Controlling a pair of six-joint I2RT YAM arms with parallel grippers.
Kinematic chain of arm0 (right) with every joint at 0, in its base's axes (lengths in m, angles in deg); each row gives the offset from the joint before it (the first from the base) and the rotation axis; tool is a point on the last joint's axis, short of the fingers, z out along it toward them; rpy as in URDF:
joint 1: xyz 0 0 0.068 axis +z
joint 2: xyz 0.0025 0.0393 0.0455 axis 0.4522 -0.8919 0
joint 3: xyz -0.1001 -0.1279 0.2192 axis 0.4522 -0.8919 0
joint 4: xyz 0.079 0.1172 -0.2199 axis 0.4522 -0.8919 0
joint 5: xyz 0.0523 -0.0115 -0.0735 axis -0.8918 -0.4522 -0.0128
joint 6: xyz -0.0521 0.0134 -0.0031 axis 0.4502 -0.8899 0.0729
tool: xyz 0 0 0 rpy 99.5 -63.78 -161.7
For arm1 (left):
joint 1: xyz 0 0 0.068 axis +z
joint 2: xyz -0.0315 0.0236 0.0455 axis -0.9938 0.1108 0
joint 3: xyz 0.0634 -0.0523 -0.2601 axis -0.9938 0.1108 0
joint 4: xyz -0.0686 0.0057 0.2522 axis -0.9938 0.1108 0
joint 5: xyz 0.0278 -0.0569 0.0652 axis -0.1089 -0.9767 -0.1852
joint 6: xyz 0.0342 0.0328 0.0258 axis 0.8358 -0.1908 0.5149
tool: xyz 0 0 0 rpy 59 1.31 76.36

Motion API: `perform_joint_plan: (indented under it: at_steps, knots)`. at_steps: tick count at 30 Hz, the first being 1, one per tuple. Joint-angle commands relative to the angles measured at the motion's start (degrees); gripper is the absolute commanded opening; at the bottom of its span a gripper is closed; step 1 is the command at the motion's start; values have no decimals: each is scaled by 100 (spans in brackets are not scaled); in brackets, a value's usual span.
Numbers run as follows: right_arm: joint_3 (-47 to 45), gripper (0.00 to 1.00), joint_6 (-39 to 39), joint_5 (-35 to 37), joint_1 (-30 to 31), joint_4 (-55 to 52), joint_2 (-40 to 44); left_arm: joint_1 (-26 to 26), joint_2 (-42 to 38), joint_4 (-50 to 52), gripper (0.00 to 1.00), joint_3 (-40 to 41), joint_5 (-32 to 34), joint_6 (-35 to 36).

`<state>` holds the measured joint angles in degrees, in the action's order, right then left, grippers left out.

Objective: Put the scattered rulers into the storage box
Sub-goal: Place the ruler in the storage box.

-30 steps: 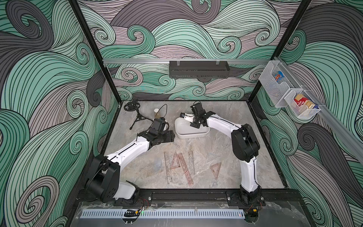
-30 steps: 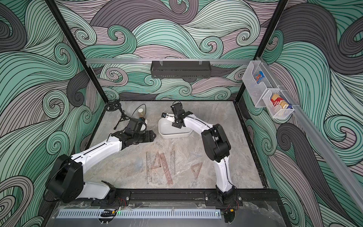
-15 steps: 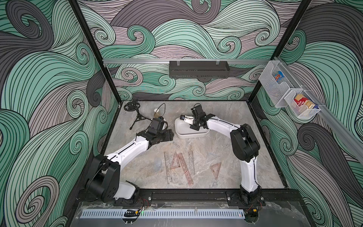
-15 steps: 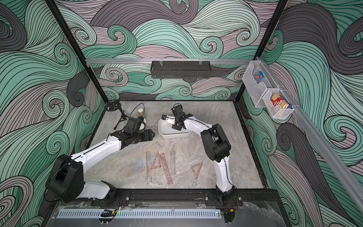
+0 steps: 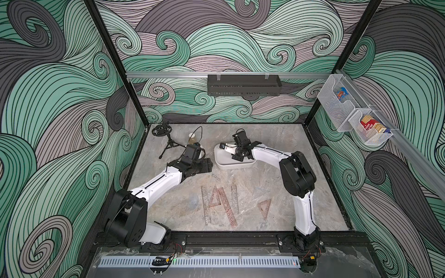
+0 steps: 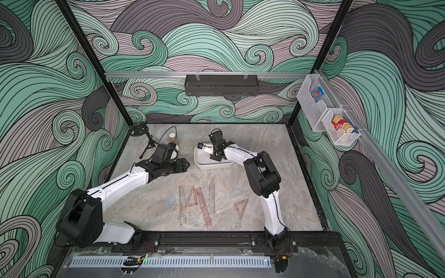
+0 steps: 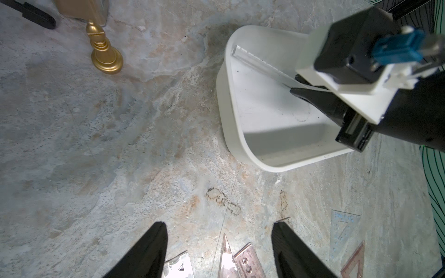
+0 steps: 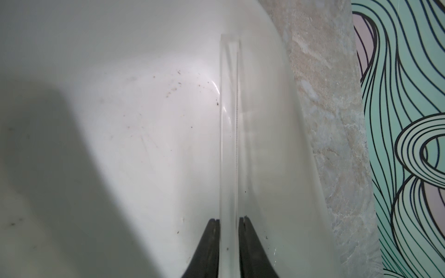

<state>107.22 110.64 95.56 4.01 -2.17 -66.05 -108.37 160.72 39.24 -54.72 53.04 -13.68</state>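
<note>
One clear ruler sits between the right gripper's near-closed jaws (gripped or loose, can't tell), so close them on it inside the storage box before lifting.

Walls all round are a swirly wave print in mint, grey and mauve. The tabletop looks like grey marble. A black perforated tray hangs off the aluminium back rail, and there are two white wire-mesh baskets on the side wall. The light is soft and even.

Left arm stretched forward, low; left fingers wide apart. Right arm elbow-bent, wrist down; right fingers nearly together.
</note>
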Motion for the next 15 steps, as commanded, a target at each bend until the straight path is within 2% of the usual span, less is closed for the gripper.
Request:
perform_joint_plan:
  at_steps: [1, 6, 10, 12, 13, 15]
  knots:
    - [236, 24, -65, 272, -11, 65, -184, 49, 59, -25, 73, -126, 43, 61]
    - [546, 33, -171, 351, -32, 63, -163, 67, 57, -8, 72, -153, -112, 34]
    - [824, 37, -743, 301, -12, 62, 257, 56, 59, -10, 72, -145, -442, -38]
    - [831, 39, -1478, 340, 43, 64, 620, 59, 40, -5, 71, -115, -693, -62]
    - [769, 44, -2117, 483, 77, 57, 832, 54, -20, -50, 70, -65, -855, -90]
    - [355, 45, -3457, 777, 136, 39, 1327, 21, -164, -184, 70, 93, -1201, -163]
